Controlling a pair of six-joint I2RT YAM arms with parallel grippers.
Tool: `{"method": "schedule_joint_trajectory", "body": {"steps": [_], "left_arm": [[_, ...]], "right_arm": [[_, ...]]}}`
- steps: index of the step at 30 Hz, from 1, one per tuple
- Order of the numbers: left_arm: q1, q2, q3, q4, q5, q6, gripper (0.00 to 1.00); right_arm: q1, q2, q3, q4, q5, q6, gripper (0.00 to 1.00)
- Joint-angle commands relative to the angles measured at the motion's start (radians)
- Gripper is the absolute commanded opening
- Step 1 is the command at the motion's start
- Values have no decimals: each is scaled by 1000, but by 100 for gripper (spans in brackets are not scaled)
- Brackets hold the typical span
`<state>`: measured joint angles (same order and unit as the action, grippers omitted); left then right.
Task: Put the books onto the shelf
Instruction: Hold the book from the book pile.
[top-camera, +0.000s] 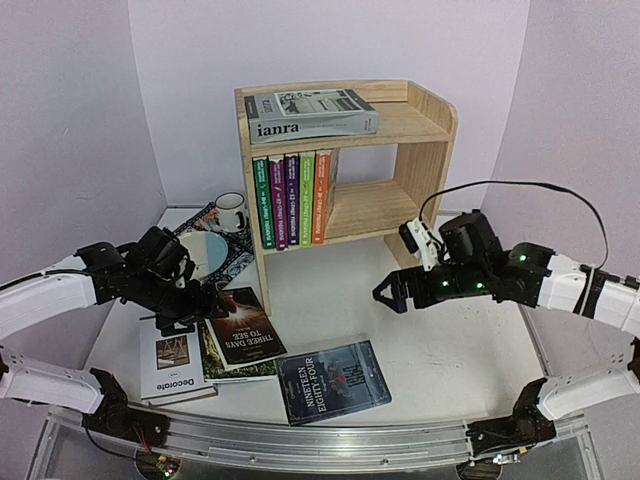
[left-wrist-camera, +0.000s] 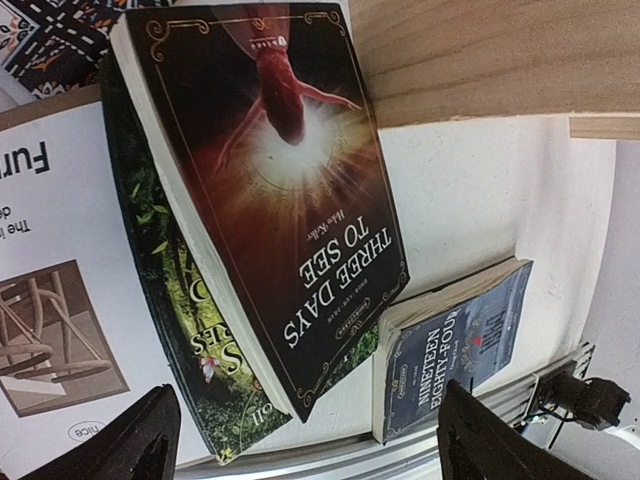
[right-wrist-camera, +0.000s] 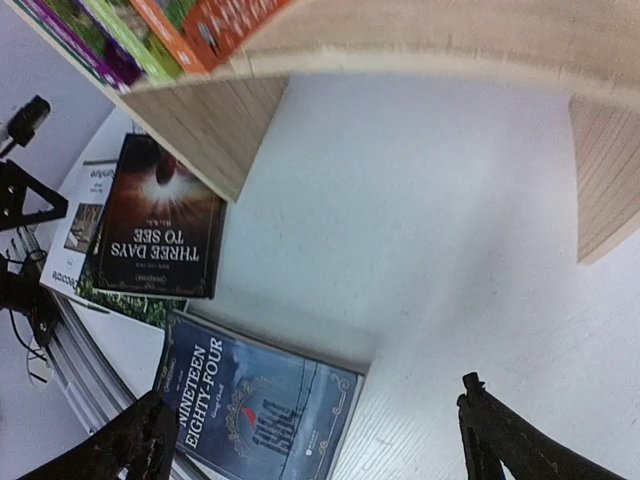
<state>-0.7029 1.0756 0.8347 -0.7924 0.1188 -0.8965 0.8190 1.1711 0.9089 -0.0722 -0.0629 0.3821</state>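
Books (top-camera: 290, 185): several already on the shelf (top-camera: 432, 130), four flat on the bench (top-camera: 330, 285); left pincer (top-camera: 190, 312) open over the pile.
"Three Days to See" (left-wrist-camera: 280, 200) lies askew atop a green book (left-wrist-camera: 160, 300), beside "Decorate" (top-camera: 172, 365); "Nineteen Eighty-Four" (top-camera: 333, 382) lies apart. Right pincer (top-camera: 390, 295) hangs open and empty near the shelf's right panel. Recommended: descend on the top book's overhanging edge, close across its thickness only, leave the green book undisturbed, then stand it beside the orange spine (top-camera: 321, 195).
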Motion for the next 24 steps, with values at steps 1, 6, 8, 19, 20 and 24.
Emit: {"method": "schedule_joint_trajectory", "body": {"steps": [1, 6, 8, 19, 20, 24], "left_arm": [[5, 6, -13, 109, 78, 16, 89], [5, 20, -52, 149, 102, 13, 84], [5, 24, -68, 172, 113, 7, 79], [5, 19, -144, 245, 93, -104, 73], [5, 14, -151, 245, 80, -126, 74], [5, 11, -185, 264, 59, -195, 74]], "right_arm": [[13, 38, -81, 88, -75, 145, 98], [82, 87, -163, 127, -71, 253, 96], [122, 128, -171, 150, -67, 283, 95], [308, 414, -64, 415, -28, 386, 90], [326, 438, -53, 439, -23, 395, 90], [355, 513, -34, 533, -25, 425, 89]]}}
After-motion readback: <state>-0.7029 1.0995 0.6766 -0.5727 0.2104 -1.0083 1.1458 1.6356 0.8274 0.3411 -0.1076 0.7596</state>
